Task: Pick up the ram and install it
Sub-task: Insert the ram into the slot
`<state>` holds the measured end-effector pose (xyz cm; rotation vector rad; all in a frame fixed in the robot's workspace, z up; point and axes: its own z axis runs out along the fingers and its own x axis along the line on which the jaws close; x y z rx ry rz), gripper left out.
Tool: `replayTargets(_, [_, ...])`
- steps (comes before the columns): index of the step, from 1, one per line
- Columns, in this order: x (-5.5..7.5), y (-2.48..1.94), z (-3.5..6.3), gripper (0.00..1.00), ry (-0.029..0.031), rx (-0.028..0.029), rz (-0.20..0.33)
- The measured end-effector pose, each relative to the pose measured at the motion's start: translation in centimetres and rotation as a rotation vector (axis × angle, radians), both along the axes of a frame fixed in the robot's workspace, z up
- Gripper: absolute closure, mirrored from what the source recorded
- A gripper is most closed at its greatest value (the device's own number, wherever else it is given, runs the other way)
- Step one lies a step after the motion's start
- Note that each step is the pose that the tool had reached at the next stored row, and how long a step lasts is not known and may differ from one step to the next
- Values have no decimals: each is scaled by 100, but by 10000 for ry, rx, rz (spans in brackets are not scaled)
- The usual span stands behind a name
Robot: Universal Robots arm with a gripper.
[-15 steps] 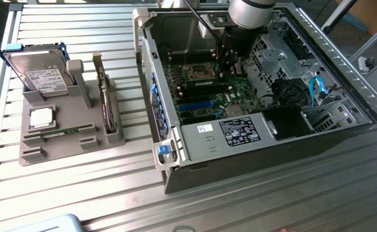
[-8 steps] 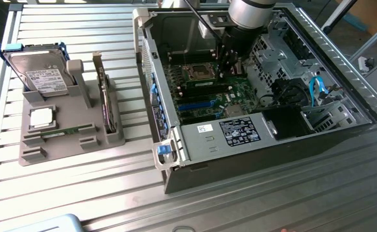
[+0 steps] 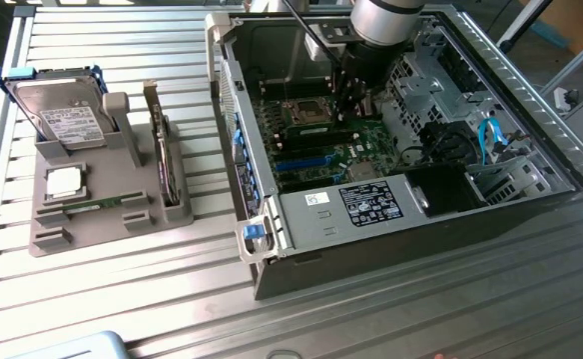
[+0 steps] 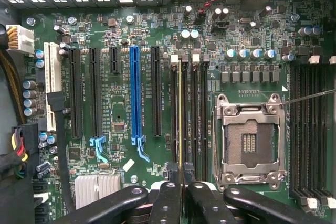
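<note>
**Ram held over its slot**

On the exterior view's left, a grey holder [image 3: 82,224] holds a spare stick [image 3: 107,202]. To the right, inside the open computer case [image 3: 302,224], the pincer [image 4: 181,174] is clamped on the ram [image 4: 180,114]. The ram is edge-down, lined up with the long black slots [image 4: 195,114], likely so it goes straight in.

1. A slatted grey metal table [image 3: 172,292] spans the exterior view.
2. A grey plastic holder [image 3: 82,224] stands on it at centre left.
3. An open computer case [image 3: 392,250] lies on it from centre to right.
4. A pale blue object [image 3: 72,348] sits at the lower left edge.
</note>
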<state>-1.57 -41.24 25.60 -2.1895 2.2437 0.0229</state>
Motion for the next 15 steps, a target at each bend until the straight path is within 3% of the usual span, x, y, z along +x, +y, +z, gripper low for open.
replayTargets(15, [-14, -1, -91, 88, 1, -3, 0])
